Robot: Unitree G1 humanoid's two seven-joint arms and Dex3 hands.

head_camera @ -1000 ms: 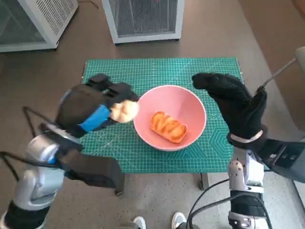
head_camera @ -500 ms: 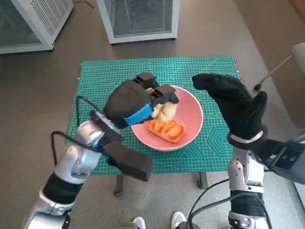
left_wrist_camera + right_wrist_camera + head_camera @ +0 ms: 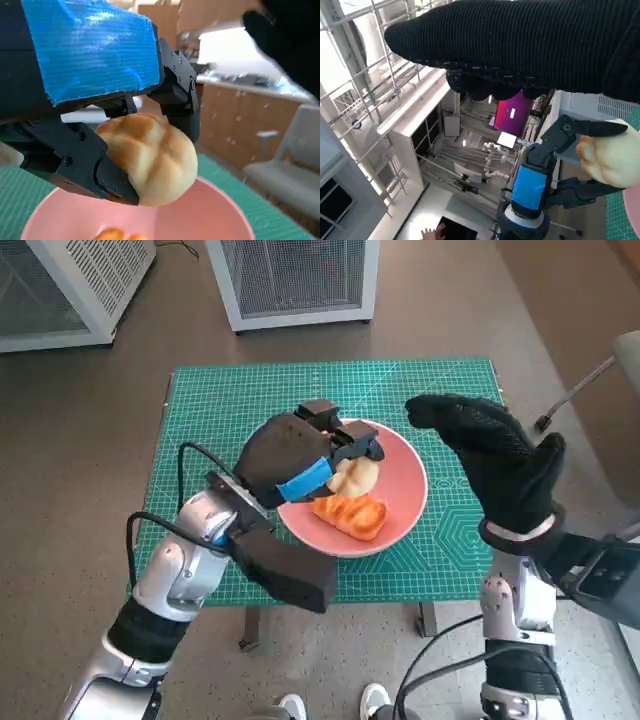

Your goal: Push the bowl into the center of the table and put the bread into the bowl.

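Note:
A pink bowl (image 3: 400, 502) sits near the middle of the green cutting mat (image 3: 220, 410). Inside it lies an orange glazed bread (image 3: 350, 514). My left hand (image 3: 290, 455) hovers over the bowl's far-left part and grips a pale round bun (image 3: 354, 477), seen close up as the bun (image 3: 152, 157) between black fingers (image 3: 80, 160) above the bowl (image 3: 200, 217). My right hand (image 3: 495, 460) is raised beside the bowl's right rim, fingers spread, holding nothing. The right wrist view shows the left hand (image 3: 555, 150) with the bun (image 3: 612, 160).
The mat covers a small table with its edges close on all sides. Two white mesh cabinets (image 3: 290, 280) (image 3: 60, 285) stand on the floor behind. A grey chair part (image 3: 590, 380) is at the far right. Shoes (image 3: 330, 705) of a person show below the table's front.
My left hand carried the bun from the mat's left side to above the bowl, then sank slightly. The right hand stayed put. The camera shifted a little.

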